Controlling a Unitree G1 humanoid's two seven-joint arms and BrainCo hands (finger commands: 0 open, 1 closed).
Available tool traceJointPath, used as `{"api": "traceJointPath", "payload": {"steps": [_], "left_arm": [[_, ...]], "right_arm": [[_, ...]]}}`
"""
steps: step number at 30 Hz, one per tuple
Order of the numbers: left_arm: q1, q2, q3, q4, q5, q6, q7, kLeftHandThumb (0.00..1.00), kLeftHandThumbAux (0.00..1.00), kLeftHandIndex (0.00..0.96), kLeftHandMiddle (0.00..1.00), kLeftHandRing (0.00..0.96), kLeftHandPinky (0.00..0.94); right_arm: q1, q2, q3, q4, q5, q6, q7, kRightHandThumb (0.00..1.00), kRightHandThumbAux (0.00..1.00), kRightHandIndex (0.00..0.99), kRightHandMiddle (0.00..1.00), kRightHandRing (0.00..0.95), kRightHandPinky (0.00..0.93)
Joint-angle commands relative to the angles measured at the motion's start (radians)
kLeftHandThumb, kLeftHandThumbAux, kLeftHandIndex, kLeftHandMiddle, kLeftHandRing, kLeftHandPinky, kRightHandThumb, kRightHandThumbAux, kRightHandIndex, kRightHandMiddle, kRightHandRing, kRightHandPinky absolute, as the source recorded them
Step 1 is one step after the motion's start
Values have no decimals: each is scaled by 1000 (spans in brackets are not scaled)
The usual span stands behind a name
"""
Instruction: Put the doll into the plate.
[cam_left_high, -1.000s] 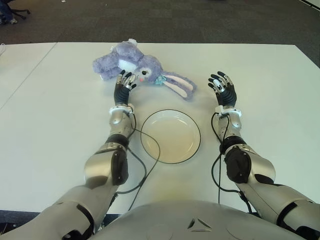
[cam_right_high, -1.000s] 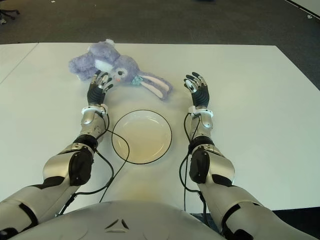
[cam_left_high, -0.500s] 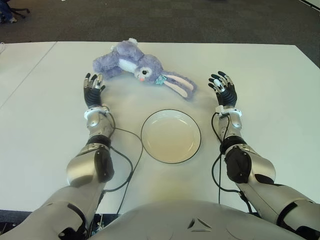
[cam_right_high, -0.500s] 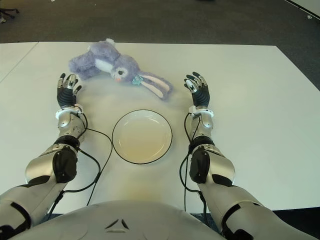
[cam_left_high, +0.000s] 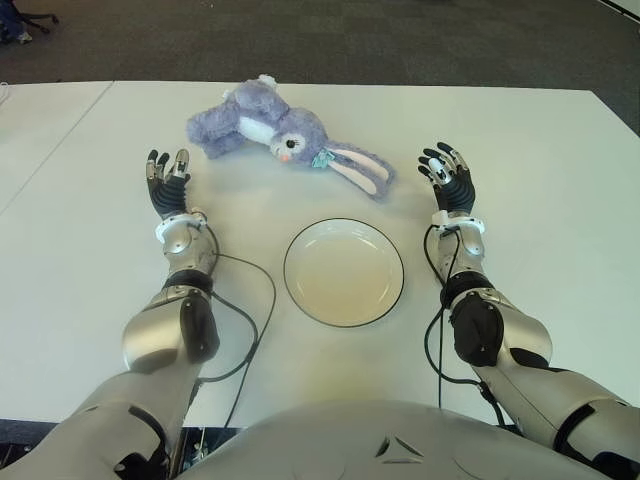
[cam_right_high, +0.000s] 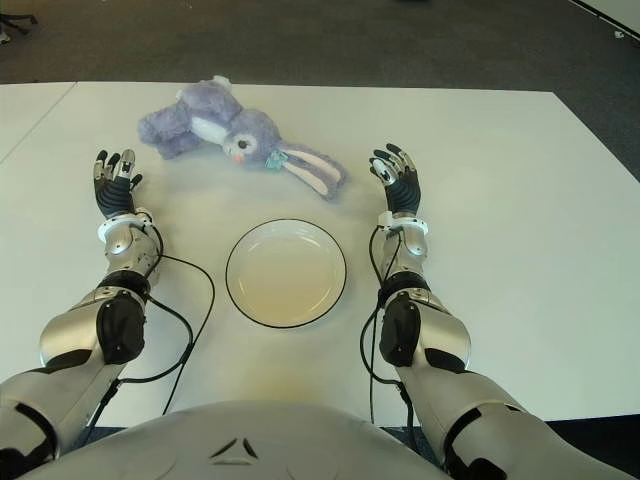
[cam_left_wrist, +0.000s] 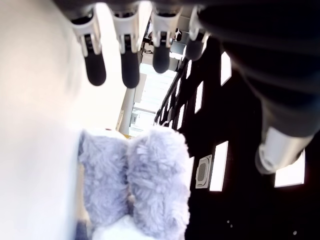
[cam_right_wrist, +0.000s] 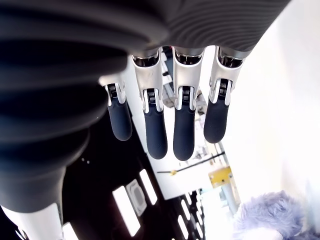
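A purple plush bunny doll (cam_left_high: 280, 135) lies on its side on the white table (cam_left_high: 540, 240), its long ears stretching toward the right. The white plate (cam_left_high: 343, 272) with a dark rim sits nearer to me, holding nothing. My left hand (cam_left_high: 167, 184) is open, fingers spread, left of and slightly nearer than the doll, apart from it; its wrist view shows the doll's fur (cam_left_wrist: 150, 185) beyond the fingertips. My right hand (cam_left_high: 446, 178) is open, to the right of the doll's ears, holding nothing.
Dark carpet (cam_left_high: 400, 40) lies beyond the table's far edge. A second white table top (cam_left_high: 40, 130) adjoins on the left. Cables (cam_left_high: 250, 300) trail from both forearms across the table beside the plate.
My left hand has pulled away from the doll's head, moving left and toward me, and is now clear of the doll. The doll, plate and right hand stayed put.
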Motion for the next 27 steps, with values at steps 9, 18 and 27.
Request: {"api": "traceJointPath", "payload": {"steps": [9,18,27], "left_arm": [[-45,45,-245,21,273,60,246,150,591,0,50,112,129],[-47,78,-396,32,430,131,372,148,590,0,20,82,134],[-151,155,-552,59,585,232,404,60,528,0,11,102,184]], "right_arm": [[217,71,-21,133,26,144,-39,36,750,230,318,308,272],[216,74,-26,132,33,141,-29,44,755,231,315,309,273],[212,68,-19,134,25,156,-39,46,744,238,322,314,286]]}}
